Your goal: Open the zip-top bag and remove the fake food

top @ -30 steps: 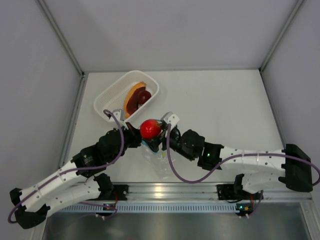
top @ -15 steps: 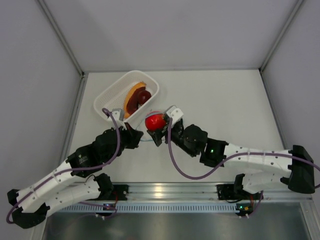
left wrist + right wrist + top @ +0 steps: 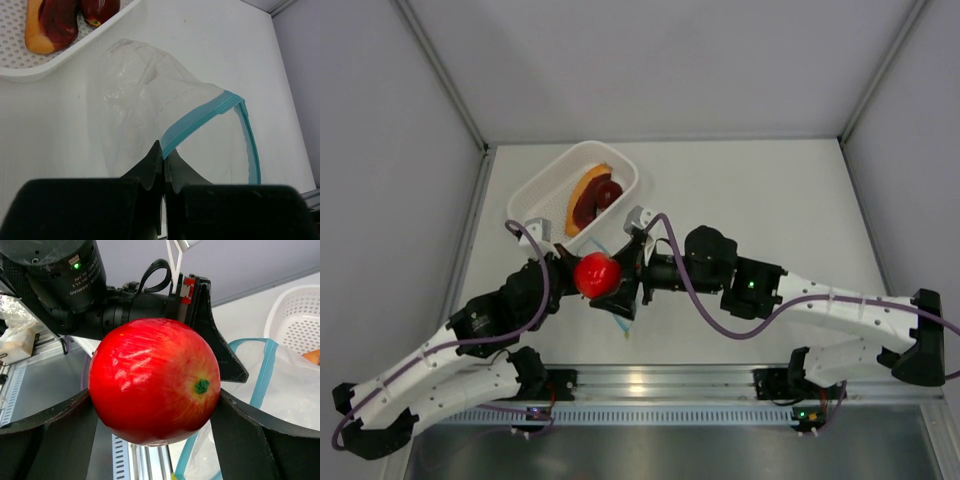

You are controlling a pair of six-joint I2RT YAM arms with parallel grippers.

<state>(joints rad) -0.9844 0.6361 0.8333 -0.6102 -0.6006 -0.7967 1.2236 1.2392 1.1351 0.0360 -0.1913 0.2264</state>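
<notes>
The white bench (image 3: 770, 200) carries a white perforated plastic basket (image 3: 545, 185) holding an orange crescent slice (image 3: 587, 188) and a dark red round fruit. Just beside the basket, the clear crinkly zip-top bag (image 3: 135, 105) has its blue strip pinched by the left end effector (image 3: 163, 160). The right end effector (image 3: 155, 405) clamps the red tomato-like ball (image 3: 155, 380) near the basket

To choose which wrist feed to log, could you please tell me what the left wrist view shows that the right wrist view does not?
Only the left wrist view shows the left gripper pinched on the zip-top bag at its blue strip, mouth open, and dark red pieces in the basket. Only the right wrist view shows the right gripper clamping the red ball, with the left arm behind it. Both show the bag and the white basket.
</notes>
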